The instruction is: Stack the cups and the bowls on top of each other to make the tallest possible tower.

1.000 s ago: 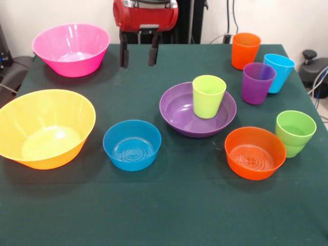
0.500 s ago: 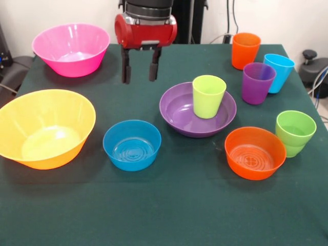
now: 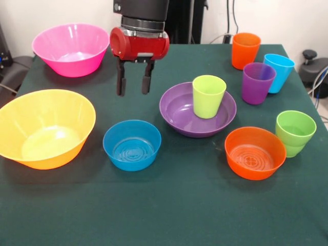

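In the shallow purple bowl (image 3: 180, 115) stands an upright lime-yellow cup (image 3: 208, 96); the jaws hang released.

You look from one front camera, raised across the green table (image 3: 169, 215), angled down, facing the arm (image 3: 139, 31).

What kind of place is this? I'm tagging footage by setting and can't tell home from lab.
Most likely a robot lab or test bench, not a home: a red and black arm with its gripper hangs over a cloth-covered table, and cables run down the wall behind.
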Robot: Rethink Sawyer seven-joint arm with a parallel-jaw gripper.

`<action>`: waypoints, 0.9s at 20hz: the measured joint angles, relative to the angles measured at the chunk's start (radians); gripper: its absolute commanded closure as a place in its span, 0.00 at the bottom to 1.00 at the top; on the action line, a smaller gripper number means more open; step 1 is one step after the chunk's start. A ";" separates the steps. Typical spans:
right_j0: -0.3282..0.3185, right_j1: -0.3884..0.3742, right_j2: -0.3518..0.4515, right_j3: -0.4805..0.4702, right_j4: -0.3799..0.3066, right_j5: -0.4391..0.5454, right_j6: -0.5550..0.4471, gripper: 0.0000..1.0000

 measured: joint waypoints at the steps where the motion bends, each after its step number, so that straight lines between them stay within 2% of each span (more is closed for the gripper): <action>1: -0.008 -0.011 0.011 0.008 0.022 0.001 -0.041 0.00; 3: -0.027 -0.036 0.033 0.024 0.074 0.001 -0.134 0.00; 5: -0.054 -0.068 0.057 0.046 0.142 0.001 -0.283 0.00; 9: -0.077 -0.104 0.077 0.069 0.198 -0.005 -0.524 0.00; 10: -0.080 -0.116 0.081 0.076 0.209 -0.011 -0.642 0.00; 12: -0.080 -0.120 0.082 0.079 0.215 -0.015 -0.702 0.00; 13: -0.079 -0.124 0.082 0.081 0.221 -0.016 -0.787 0.00; 15: -0.078 -0.126 0.082 0.081 0.222 -0.016 -0.869 0.00; 18: -0.078 -0.127 0.083 0.081 0.222 -0.016 -0.926 0.00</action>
